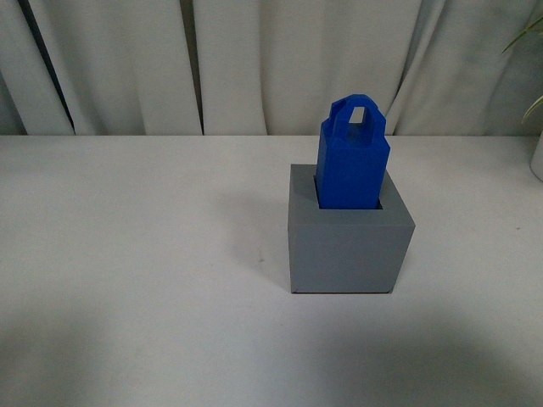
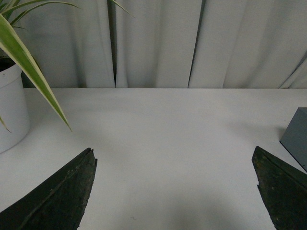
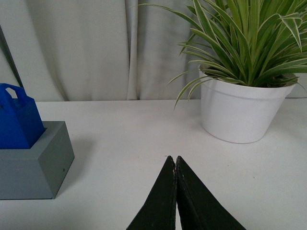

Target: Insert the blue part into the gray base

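We see the bright blue plastic prism (image 1: 353,161) seated upright in the matte gray plastic cube (image 1: 348,246) at three o'clock of the white table (image 1: 136,280) — left gripper (image 2: 175,191) spread wide, right gripper (image 3: 176,165) pressed closed on nothing.

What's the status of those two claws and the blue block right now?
Left gripper open, right gripper shut, both empty. Bright blue plastic prism seated in gray plastic cube. Nothing in the way.
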